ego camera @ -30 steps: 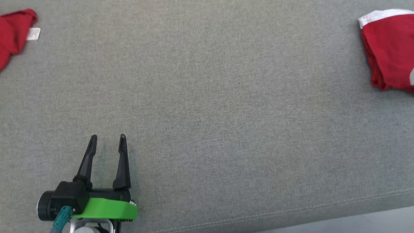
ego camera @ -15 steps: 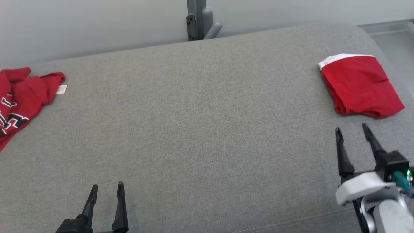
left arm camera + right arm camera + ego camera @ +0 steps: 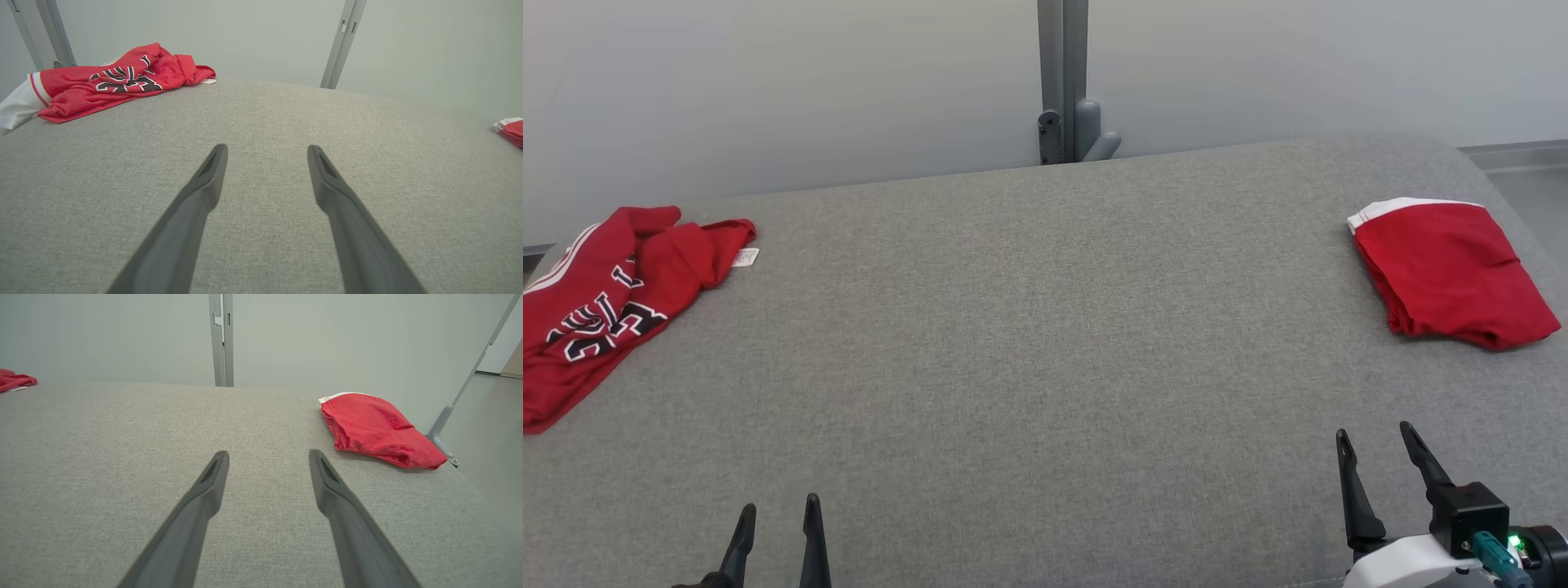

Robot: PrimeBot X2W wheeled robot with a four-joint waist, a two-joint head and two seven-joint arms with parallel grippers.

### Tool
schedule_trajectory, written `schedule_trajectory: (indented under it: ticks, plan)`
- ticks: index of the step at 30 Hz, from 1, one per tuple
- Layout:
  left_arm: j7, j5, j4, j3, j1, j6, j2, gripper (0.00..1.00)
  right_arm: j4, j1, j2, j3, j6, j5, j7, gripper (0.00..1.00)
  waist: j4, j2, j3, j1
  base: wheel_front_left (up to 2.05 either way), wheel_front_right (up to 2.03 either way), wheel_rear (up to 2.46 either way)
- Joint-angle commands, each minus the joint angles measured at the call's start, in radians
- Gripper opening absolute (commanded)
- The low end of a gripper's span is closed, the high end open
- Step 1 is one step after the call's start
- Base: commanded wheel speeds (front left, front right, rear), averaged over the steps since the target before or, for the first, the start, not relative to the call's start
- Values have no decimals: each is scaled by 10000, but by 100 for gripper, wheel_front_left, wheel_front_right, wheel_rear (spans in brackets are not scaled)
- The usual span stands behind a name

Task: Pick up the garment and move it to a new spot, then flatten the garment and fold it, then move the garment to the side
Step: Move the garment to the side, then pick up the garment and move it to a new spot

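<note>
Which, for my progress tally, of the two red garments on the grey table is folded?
The plain red garment with a white band, at the table's right end: a compact folded bundle. The red lettered jersey at the left lies crumpled.

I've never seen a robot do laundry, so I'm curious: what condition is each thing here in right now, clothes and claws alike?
Lettered red jersey: crumpled, unfolded, at the left edge.
Plain red garment: folded, at the right edge.
Left gripper: open, holding nothing.
Right gripper: open, holding nothing.
</note>
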State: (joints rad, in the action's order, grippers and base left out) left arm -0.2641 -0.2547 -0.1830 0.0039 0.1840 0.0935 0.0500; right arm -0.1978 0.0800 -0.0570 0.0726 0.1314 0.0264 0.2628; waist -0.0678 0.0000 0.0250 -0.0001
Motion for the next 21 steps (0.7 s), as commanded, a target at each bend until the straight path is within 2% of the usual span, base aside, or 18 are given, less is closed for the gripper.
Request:
schedule_trajectory:
  ticks: [1, 12, 16, 21]
  plan:
    - [-1, -66, -9, 8, 78, 10, 15, 100, -43, 173, 31, -11, -17, 76, 27, 100, 147, 0, 64, 1, 0, 0, 0]
    - [-1, -18, -48, -157, -86, 36, 13, 100, 66, 119, 60, -27, -17, -31, 28, 100, 341, 0, -62, 1, 0, 0, 0]
    - [0, 37, -31, -125, -257, -8, 15, 100, 260, 299, 61, -331, -15, -159, 28, 100, 775, 0, -44, 1, 0, 0, 0]
    - [-1, 91, -28, -155, -178, -5, 15, 100, 526, 396, 53, -1000, -18, -312, 28, 100, 1736, 0, 10, 1, 0, 0, 0]
